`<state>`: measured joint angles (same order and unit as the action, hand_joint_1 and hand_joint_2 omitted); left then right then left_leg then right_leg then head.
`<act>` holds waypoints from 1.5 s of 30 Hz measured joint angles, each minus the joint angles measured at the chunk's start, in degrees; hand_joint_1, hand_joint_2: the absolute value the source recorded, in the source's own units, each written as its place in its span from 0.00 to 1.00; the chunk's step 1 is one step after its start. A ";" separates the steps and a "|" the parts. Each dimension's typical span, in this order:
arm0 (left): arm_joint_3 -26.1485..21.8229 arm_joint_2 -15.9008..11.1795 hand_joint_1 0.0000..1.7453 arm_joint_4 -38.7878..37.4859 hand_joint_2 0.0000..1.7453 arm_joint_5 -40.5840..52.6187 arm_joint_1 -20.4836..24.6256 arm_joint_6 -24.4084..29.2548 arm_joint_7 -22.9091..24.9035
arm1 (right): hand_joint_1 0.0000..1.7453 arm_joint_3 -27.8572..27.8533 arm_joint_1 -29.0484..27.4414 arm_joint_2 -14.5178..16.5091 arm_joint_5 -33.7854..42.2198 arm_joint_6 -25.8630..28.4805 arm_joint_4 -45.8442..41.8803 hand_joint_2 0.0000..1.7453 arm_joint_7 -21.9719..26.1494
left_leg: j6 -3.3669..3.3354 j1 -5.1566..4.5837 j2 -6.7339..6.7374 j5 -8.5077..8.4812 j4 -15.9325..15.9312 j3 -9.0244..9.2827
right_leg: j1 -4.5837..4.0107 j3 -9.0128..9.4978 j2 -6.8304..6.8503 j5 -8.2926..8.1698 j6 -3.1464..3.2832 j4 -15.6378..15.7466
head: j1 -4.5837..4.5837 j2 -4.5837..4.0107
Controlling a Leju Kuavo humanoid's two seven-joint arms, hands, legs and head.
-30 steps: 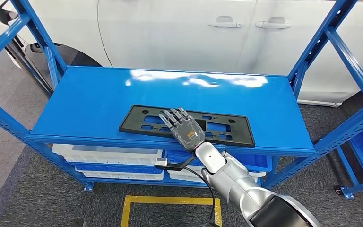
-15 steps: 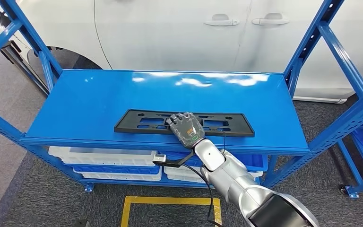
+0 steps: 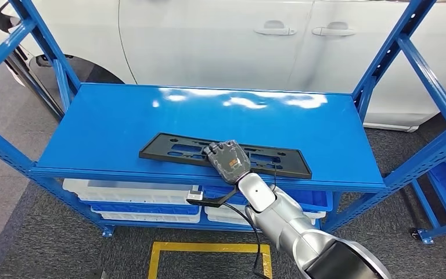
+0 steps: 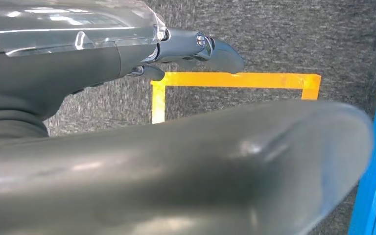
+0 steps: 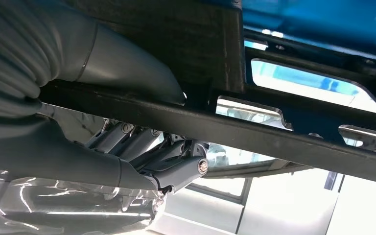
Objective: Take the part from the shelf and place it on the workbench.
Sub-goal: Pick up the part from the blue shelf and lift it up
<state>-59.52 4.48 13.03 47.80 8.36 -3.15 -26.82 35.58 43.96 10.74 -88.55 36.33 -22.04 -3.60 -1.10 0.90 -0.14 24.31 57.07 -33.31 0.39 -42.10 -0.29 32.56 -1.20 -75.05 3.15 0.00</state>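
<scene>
the black part (image 3: 225, 154) lies tilted on the top board of the blue shelf (image 3: 122, 116), long side running from 9 to 3 o'clock, close to the front edge at 6 o'clock. the right hand (image 3: 229, 158) sits on its middle with the fingers curled over the near rail; in the right wrist view the thumb lies on one face of the rail and the dark fingers (image 5: 149, 155) fold in on the other, so it looks to be gripping the part (image 5: 215, 122). in the head view the part seems to rest on the board, though the near edge is already raised a little.

so the grasp looks made and nearly everything else is left: lifting the part off the shelf, turning to the counter, and setting it down there.

the left hand (image 4: 196, 49) hangs by the robot's side over grey carpet and a yellow floor marking (image 4: 235, 81); its fingers are partly bent with nothing seen in them, but i cannot tell if it is open or closed.

a white car (image 3: 220, 40) stands behind the shelf at 12 o'clock, and white and blue bins (image 3: 133, 195) sit on the lower level. no brand, label or writing can be read anywhere.
</scene>
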 joint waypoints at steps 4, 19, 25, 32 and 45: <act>0.08 0.01 0.00 0.00 1.00 0.01 0.07 -0.35 -2.03 | 1.00 -0.50 0.07 0.01 0.03 0.16 -0.32 1.00 0.39 | 0.43 -0.11 -0.13 0.25 0.15 0.36 | -0.16 6.66 0.00 -6.82 0.72 13.65 | 0.00 0.00; 0.15 -0.06 0.00 0.00 1.00 -2.55 0.25 2.48 -4.75 | 1.00 -10.92 -11.55 -2.40 75.36 -16.03 -41.42 1.00 38.45 | 3.01 0.23 -0.11 1.61 6.21 -2.42 | -0.32 9.33 0.02 -7.23 2.43 17.72 | 0.00 -0.01; 0.15 -0.05 0.00 0.00 1.00 -3.70 0.24 1.10 -6.23 | 1.00 -11.51 -19.80 -6.16 92.71 -30.14 -69.99 1.00 41.46 | 0.78 0.04 -0.29 0.42 0.71 -0.32 | -0.38 8.65 0.00 -6.11 0.62 16.47 | 0.00 0.00; 0.14 -0.04 0.00 0.00 1.00 -3.92 0.30 1.08 -7.11 | 1.00 -10.60 -26.04 -8.96 96.13 -37.44 -86.30 1.00 41.23 | -0.17 -0.19 -0.24 0.56 0.53 -0.07 | -0.05 1.67 0.02 -1.19 -0.12 2.63 | 0.00 0.00; 0.22 -0.04 0.00 0.00 1.00 -4.45 0.63 2.74 -5.56 | 1.00 -4.79 -18.83 -13.52 101.86 -34.09 -91.59 1.00 36.89 | 2.41 -0.19 -0.18 10.07 15.40 -5.43 | -0.20 6.77 0.46 -9.24 2.91 17.65 | 0.00 0.00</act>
<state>-59.30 4.44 13.03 43.35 8.99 -0.41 -32.38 30.79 25.13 -2.78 13.30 2.24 -113.63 33.29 1.31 0.71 -0.32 34.37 72.47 -38.74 0.19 -35.33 0.16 23.32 1.71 -57.40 3.15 0.00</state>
